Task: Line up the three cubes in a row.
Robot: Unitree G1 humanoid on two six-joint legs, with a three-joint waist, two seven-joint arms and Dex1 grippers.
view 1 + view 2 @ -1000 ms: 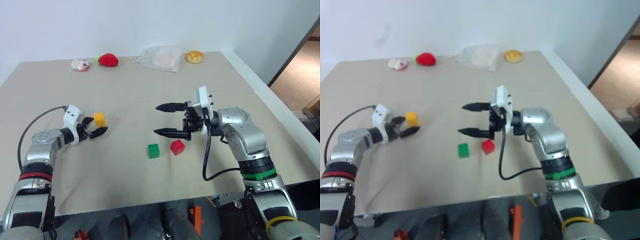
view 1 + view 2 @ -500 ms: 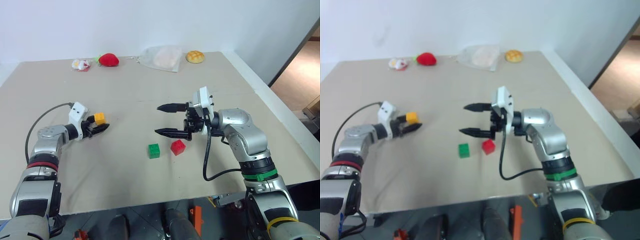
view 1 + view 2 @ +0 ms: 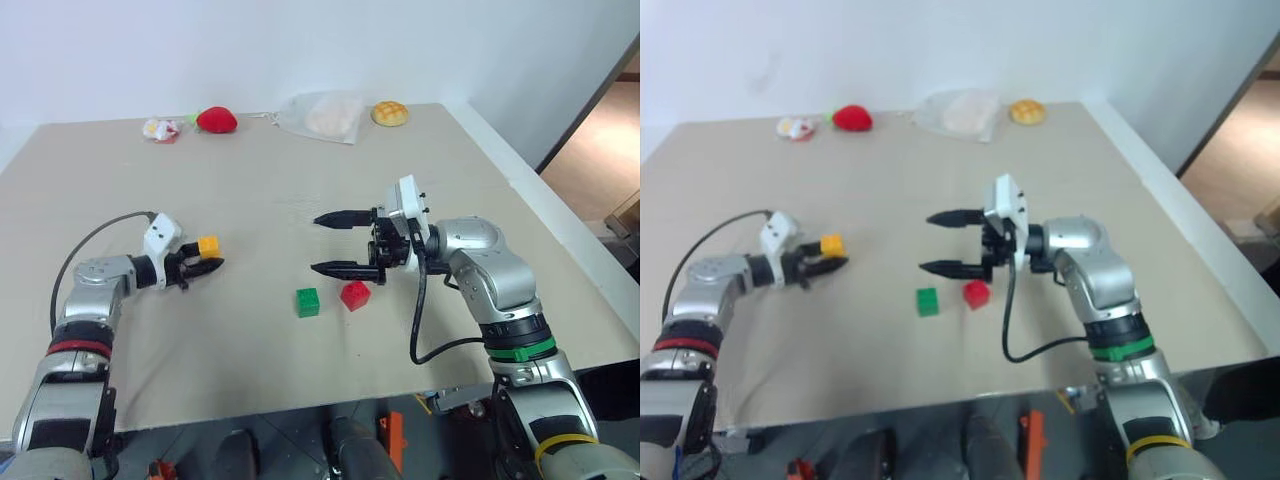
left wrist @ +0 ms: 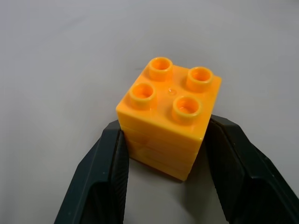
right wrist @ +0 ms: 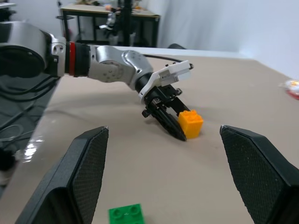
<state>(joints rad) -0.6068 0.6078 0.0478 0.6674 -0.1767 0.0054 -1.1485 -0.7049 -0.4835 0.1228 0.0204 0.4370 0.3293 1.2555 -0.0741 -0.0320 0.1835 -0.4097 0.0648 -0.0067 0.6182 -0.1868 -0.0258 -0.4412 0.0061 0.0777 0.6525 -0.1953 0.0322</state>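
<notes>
The left gripper point(image 4: 163, 154) pinches the yellow-orange cube point(image 4: 169, 116) low (right gripper point(image 3: 335, 243) spread wide), so it could twist loose when lifted.

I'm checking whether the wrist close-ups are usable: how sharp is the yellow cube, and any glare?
Left wrist view: yellow-orange cube sharp, a small highlight among its studs, soft shadow underneath. Right wrist view: own fingers blurred, green cube cut by the edge.

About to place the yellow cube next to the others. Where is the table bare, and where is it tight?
Bare: the table between the yellow cube in the left end effector and the green cube, and the near edge below both. Tight: around the red cube, under the open right end effector.
</notes>
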